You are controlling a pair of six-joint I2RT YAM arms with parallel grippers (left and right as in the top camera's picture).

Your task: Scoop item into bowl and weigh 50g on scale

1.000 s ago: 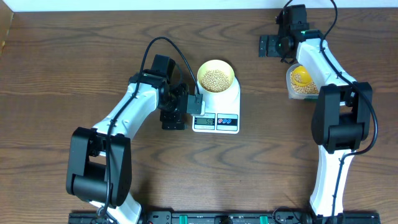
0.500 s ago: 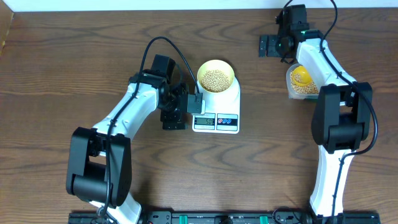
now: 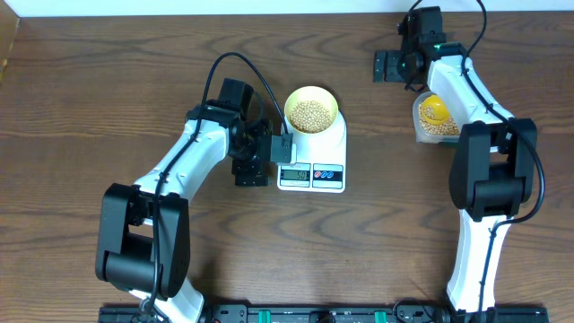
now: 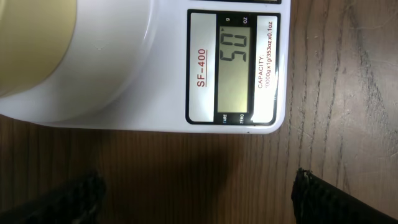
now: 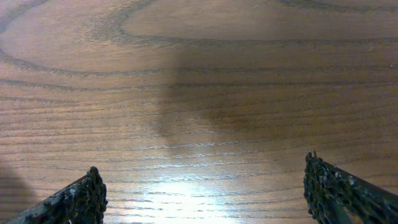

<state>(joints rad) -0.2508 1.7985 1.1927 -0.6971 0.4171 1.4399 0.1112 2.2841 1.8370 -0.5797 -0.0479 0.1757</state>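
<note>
The pale yellow-green bowl (image 3: 311, 109) holds beige beans (image 3: 311, 113) and stands on the white scale (image 3: 325, 144). In the left wrist view the scale (image 4: 143, 68) shows its display (image 4: 235, 70) reading 50, with the bowl's side (image 4: 34, 50) at the left. My left gripper (image 3: 260, 163) is open and empty just left of the scale, over bare wood (image 4: 199, 199). My right gripper (image 3: 387, 65) is open and empty over the table at the back right (image 5: 205, 193).
A clear plastic tub (image 3: 421, 126) with beans and a yellow scoop (image 3: 434, 109) stands at the right, beside the right arm. The table's far edge runs just behind the right gripper.
</note>
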